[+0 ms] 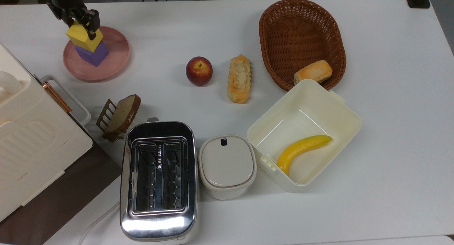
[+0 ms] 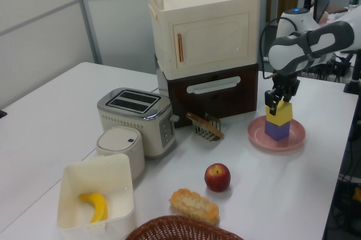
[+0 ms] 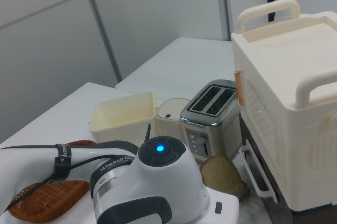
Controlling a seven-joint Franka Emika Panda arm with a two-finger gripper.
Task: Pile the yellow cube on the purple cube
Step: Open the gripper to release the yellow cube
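My two-finger black claw pinches the small matte yellow cube, one finger on each of two opposite faces, and in the left view the claw comes down onto the cube from above. The yellow cube sits on top of the small matte purple cube, turned a little askew to it, so the purple cube shows beneath. Whether the two blocks press fully together I cannot tell. The purple cube stands on a round pink plate near the desk's corner at the top view's upper left.

Along the edge at the top view's left stands a cream plastic cabinet with carry handles over a dark brown base. Just beside it, a slice of brown bread leans in a small brown rack. Toward the desk's near edge in the top view sit a shiny chrome two-slot toaster, a small cream lidded container and an open cream plastic box with a curved yellow banana lying inside. In the middle of the desk lie a red apple and a long golden bread roll. An oval brown wicker basket holding a small bun stands toward the far edge.
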